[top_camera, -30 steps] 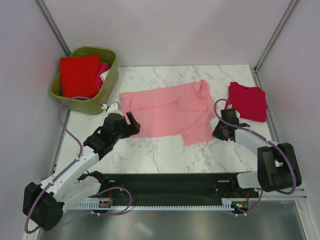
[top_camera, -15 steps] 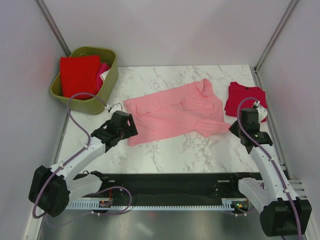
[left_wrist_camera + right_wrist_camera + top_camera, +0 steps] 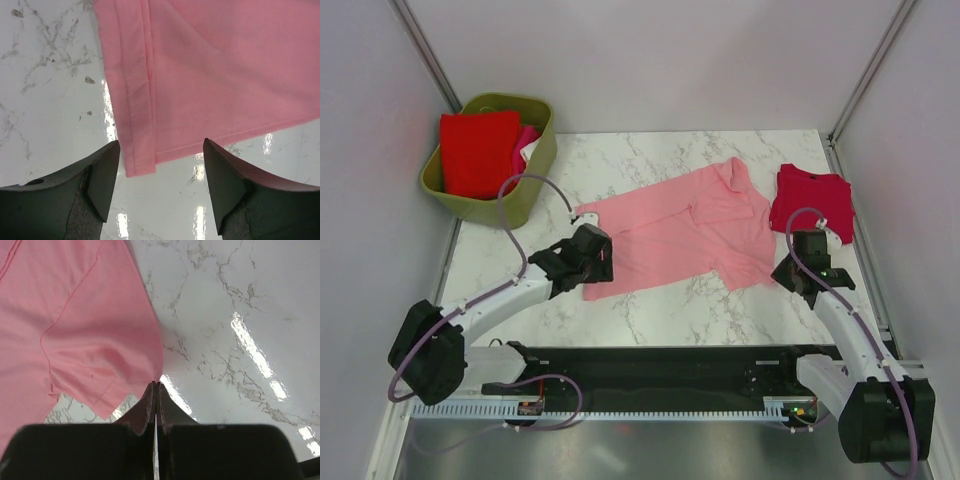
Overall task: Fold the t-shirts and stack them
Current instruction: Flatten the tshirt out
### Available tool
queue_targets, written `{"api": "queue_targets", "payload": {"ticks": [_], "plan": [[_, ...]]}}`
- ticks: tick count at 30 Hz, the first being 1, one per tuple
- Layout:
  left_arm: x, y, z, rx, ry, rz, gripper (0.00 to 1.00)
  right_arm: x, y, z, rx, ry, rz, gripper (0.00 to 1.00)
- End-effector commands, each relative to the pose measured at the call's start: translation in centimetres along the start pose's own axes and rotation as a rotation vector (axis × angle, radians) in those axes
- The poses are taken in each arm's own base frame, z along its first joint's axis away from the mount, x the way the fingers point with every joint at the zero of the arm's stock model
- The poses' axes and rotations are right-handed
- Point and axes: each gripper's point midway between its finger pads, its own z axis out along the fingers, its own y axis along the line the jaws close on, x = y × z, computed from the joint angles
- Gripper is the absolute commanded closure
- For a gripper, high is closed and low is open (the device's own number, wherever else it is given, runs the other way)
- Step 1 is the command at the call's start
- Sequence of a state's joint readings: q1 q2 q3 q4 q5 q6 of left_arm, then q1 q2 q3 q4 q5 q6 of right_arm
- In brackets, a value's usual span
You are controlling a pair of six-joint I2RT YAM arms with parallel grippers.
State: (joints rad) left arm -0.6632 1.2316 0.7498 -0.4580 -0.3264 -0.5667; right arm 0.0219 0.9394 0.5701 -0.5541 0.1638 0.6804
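A light pink t-shirt lies spread on the marble table, slanting up to the right. My right gripper is shut on its right hem edge, seen from above at the shirt's lower right corner. My left gripper is open just above the table. The shirt's lower left corner lies between its fingers without touching either, and from above that gripper is at the shirt's left end. A dark crimson t-shirt lies folded at the right.
An olive-green basket stands at the back left with a bright red shirt, a hot pink one and a bit of white cloth in it. Enclosure walls and metal posts ring the table.
The right gripper has dragged the pink shirt rightward and towards the near edge. The left arm has followed to the right and now straddles the shirt's lower left corner, its jaws a little narrower.
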Motion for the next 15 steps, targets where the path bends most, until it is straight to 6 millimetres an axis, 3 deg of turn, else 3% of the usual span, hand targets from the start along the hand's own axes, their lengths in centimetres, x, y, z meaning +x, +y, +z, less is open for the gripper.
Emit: {"api": "queue_targets", "payload": {"ticks": [1,10,15], "plan": [[0.5,0.0,0.0,-0.072,0.020,0.087,0.27,-0.5,1.3,0.4,-0.059,-0.012,0.009,1.00],[3.0,0.9,2.1,-0.216,0.139,0.176,0.53,0.1,1.8,1.2,-0.084,0.015,0.003,1.00],[3.7,0.7,2.5,-0.217,0.174,0.190,0.55,0.2,1.8,1.5,-0.079,0.021,-0.003,1.00]]}}
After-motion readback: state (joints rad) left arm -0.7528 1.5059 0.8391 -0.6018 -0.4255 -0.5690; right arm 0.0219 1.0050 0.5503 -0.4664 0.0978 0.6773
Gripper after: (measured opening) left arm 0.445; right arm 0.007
